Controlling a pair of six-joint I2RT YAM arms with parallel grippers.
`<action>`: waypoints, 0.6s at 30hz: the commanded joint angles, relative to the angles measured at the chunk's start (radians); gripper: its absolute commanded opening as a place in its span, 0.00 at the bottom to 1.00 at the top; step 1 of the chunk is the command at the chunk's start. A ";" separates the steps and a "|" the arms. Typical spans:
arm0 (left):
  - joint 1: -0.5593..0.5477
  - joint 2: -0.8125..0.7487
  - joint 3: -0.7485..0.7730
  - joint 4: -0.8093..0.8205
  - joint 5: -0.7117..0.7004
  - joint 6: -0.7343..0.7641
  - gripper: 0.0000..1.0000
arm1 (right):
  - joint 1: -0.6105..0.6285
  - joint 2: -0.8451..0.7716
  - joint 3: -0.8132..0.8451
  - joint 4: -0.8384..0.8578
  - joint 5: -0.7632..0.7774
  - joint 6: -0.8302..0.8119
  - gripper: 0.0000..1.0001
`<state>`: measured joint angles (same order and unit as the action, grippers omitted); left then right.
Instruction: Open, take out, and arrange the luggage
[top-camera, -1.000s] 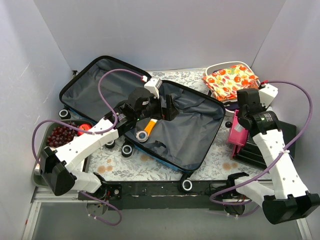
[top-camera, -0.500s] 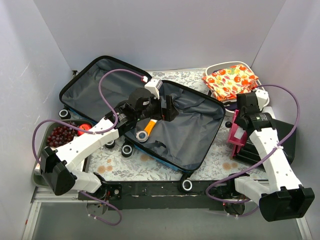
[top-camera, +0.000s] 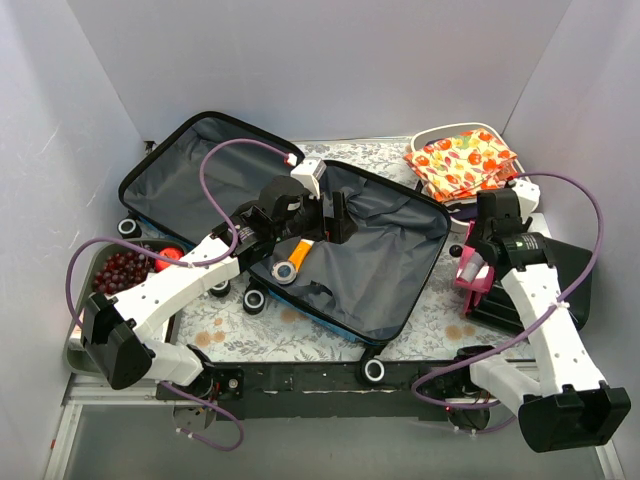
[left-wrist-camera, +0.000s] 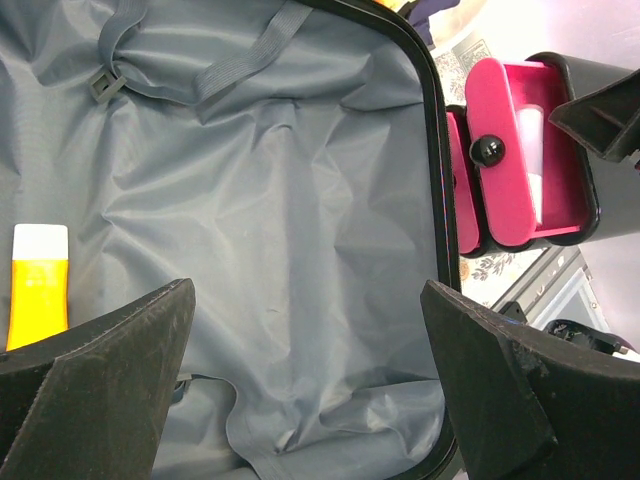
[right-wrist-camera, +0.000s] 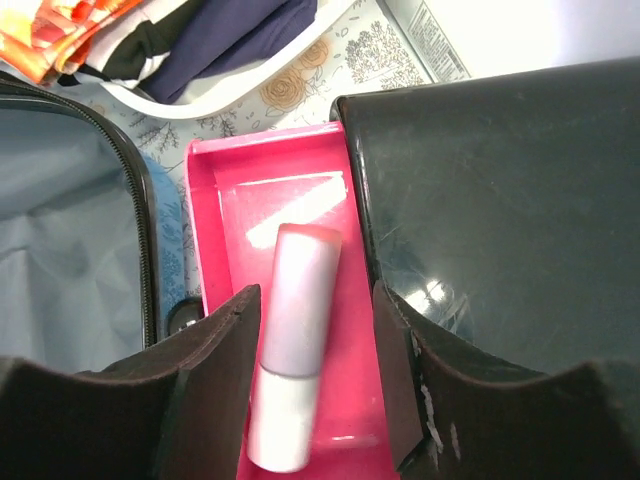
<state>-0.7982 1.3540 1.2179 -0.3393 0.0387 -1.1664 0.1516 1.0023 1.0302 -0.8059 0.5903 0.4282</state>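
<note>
The blue luggage (top-camera: 385, 280) lies open flat in the middle of the table, its grey lining (left-wrist-camera: 300, 180) showing. An orange tube (top-camera: 300, 250) and a tape roll (top-camera: 286, 271) rest in its near half. My left gripper (top-camera: 336, 216) hovers over that lining, open (left-wrist-camera: 308, 300), holding nothing. My right gripper (top-camera: 474, 258) hangs over a pink drawer (right-wrist-camera: 225, 210) to the right of the luggage. A pale tube (right-wrist-camera: 300, 330) lies in the drawer between the right gripper's (right-wrist-camera: 315, 300) open fingers, with a gap showing on the right side.
The pink drawer juts from a flat black case (top-camera: 565, 270) at the right. A white tub (top-camera: 440, 135) with colourful folded cloth stands at the back right. A tray of grapes (top-camera: 120, 270) sits at the left. Grey walls close in on three sides.
My right arm has swung its elbow nearer and its wrist has settled over the pink drawer. The left arm has stayed put.
</note>
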 joint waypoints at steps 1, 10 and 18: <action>-0.004 -0.007 -0.006 -0.004 0.003 0.004 0.98 | -0.004 -0.039 0.050 0.033 -0.009 -0.019 0.57; -0.003 0.002 -0.001 -0.001 0.020 -0.001 0.98 | -0.001 -0.070 0.105 0.102 -0.301 -0.278 0.55; -0.003 0.014 0.003 -0.003 0.027 -0.004 0.98 | 0.169 0.022 0.113 0.131 -0.354 -0.424 0.51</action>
<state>-0.7982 1.3602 1.2179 -0.3370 0.0547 -1.1687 0.2367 0.9756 1.1072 -0.7361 0.2939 0.1074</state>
